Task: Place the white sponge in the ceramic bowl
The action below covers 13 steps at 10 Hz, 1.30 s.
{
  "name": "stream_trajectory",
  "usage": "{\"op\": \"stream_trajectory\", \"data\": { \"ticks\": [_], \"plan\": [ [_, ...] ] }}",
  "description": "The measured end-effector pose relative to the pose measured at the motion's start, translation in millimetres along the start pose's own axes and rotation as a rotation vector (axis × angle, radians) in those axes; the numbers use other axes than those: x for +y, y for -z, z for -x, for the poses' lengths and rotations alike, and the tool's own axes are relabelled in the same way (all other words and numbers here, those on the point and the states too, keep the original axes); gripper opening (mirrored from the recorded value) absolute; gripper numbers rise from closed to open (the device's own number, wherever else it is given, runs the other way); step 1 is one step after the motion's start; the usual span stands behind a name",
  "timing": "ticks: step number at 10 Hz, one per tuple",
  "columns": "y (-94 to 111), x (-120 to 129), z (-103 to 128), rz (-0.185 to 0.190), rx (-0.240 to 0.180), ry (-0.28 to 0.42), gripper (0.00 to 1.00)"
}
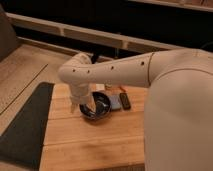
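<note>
high, fingers (pixel 82 107) hover over glossy round bowl (pixel 98 118).

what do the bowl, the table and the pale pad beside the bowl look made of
Bowl: dark and glossy with bright reflections inside, probably glazed ceramic. Table: light wood planks, seams and grain showing, matte. Pad: pale, dull, flat, likely soft foam, hard to confirm. The gripper hangs at the bowl's rim, opposite the pad.

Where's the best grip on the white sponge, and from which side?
Probably from above, pinching the white sponge across its near and far edges: it lies flat, with the ceramic bowl close on one side and the black remote on the other, so those sides look crowded. The gripper hangs by the bowl's opposite rim.
</note>
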Motion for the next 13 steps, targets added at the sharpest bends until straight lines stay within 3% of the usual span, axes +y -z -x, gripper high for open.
{"op": "stream_trajectory", "data": {
  "ticks": [11,13],
  "plan": [
    [-1.4,0.0,-0.3,-0.001,0.003,0.0,0.65],
    [4.5,-1.6,6.0,-0.01,-0.025,0.008,0.65]
  ]
}}
